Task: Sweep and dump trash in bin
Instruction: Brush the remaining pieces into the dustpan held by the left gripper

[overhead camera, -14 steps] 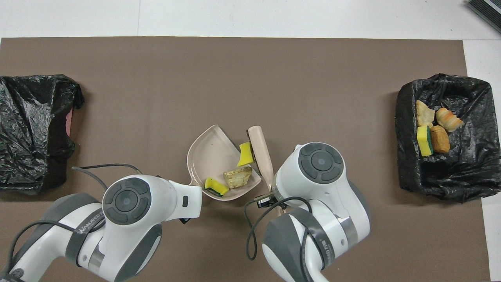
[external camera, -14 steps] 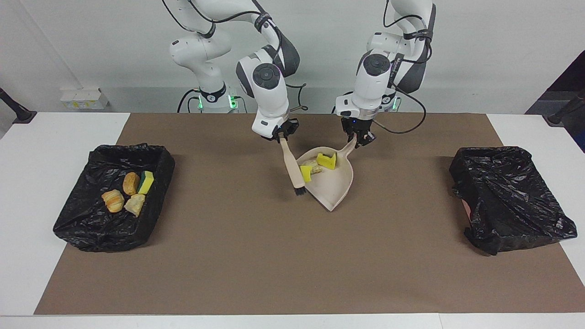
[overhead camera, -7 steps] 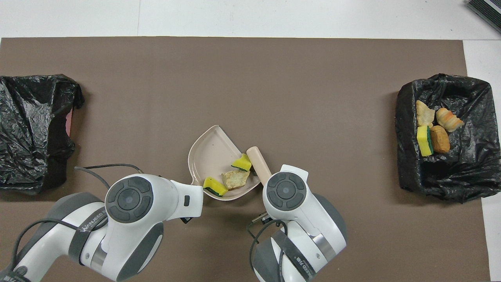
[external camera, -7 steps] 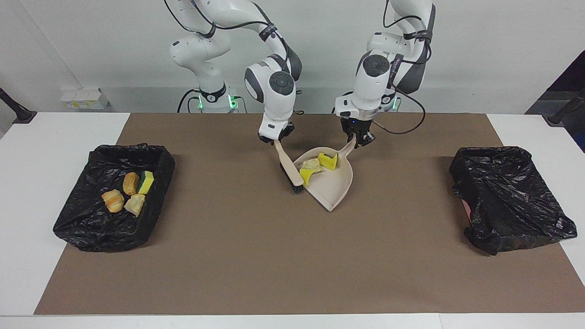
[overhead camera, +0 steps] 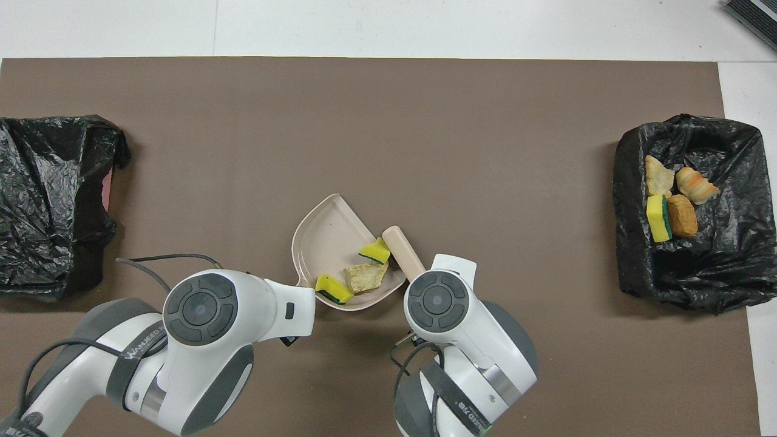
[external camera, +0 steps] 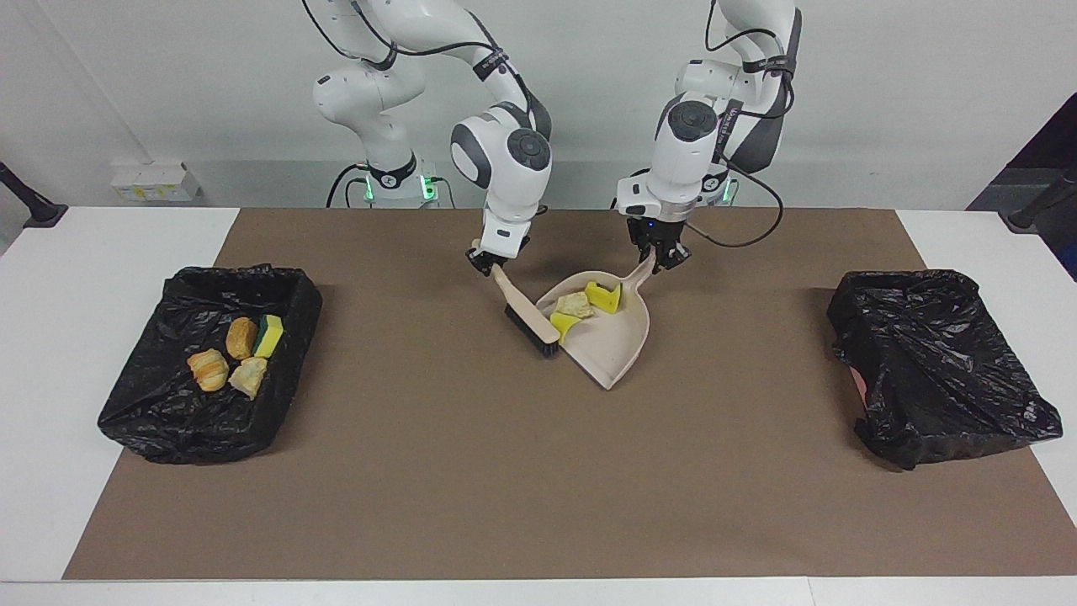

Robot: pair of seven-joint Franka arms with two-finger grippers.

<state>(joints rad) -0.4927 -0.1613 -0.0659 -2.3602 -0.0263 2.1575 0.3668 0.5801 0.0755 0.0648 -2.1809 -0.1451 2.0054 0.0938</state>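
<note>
My left gripper (external camera: 658,259) is shut on the handle of the beige dustpan (external camera: 614,345), which rests on the brown mat at mid-table. In the pan lie two yellow sponge chunks (external camera: 604,295) (external camera: 560,323) and a tan bread lump (external camera: 575,305) of trash. My right gripper (external camera: 486,261) is shut on the handle of the beige brush (external camera: 526,307), whose dark bristles touch the pan's edge beside the sponge. From overhead the pan (overhead camera: 325,233), the sponges (overhead camera: 374,250) (overhead camera: 332,288), the bread (overhead camera: 366,276) and the brush (overhead camera: 403,252) show; both grippers are hidden under the arms.
A black-lined bin (external camera: 168,421) at the right arm's end of the table holds several trash pieces (overhead camera: 671,209). Another bin under a crumpled black bag (external camera: 934,362) sits at the left arm's end. The brown mat covers most of the white table.
My right gripper swung the brush toward the dustpan, tilting it and pushing a sponge chunk and the bread deeper into the pan. The left gripper and pan barely moved.
</note>
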